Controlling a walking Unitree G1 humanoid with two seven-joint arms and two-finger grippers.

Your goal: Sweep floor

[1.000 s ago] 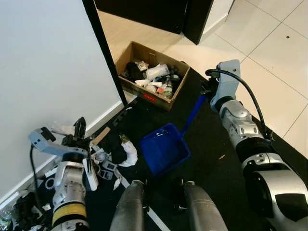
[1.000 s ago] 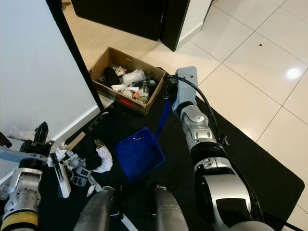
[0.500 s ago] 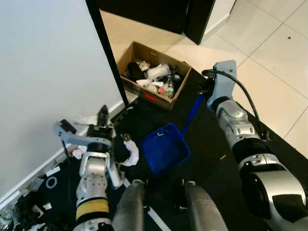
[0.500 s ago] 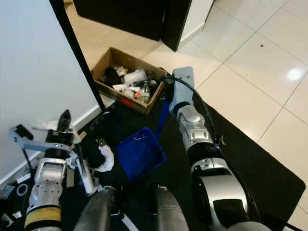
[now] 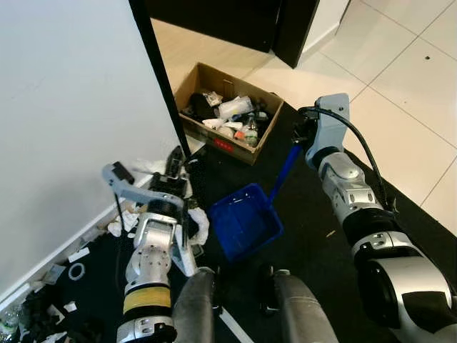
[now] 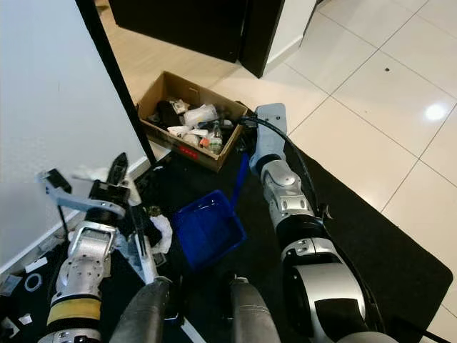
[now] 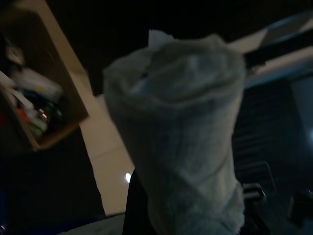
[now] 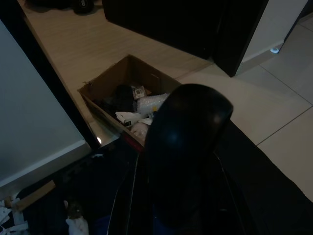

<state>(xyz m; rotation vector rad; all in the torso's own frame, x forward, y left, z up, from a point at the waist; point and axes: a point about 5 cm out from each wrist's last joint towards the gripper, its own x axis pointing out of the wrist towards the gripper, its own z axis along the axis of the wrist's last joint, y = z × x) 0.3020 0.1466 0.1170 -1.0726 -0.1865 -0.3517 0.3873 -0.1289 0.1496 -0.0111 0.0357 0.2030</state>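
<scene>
Blue plastic dustpan (image 5: 244, 220): on the black mat, my right gripper (image 5: 303, 133) clasping its handle. Left gripper (image 6: 118, 187): fingers' spread indiscernible, holding a long white-wrapped tool. Judgement: sweeping barely begun; scraps remain along the wall.

Left arm (image 5: 151, 246) swung toward dustpan (image 5: 245, 220)

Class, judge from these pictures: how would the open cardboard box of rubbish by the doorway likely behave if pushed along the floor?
The cardboard box would probably slide rather than roll, being flat-bottomed. Heaped with bottles and wrappers, it may resist somewhat. Its open flaps look thin, so likely to bend.
</scene>
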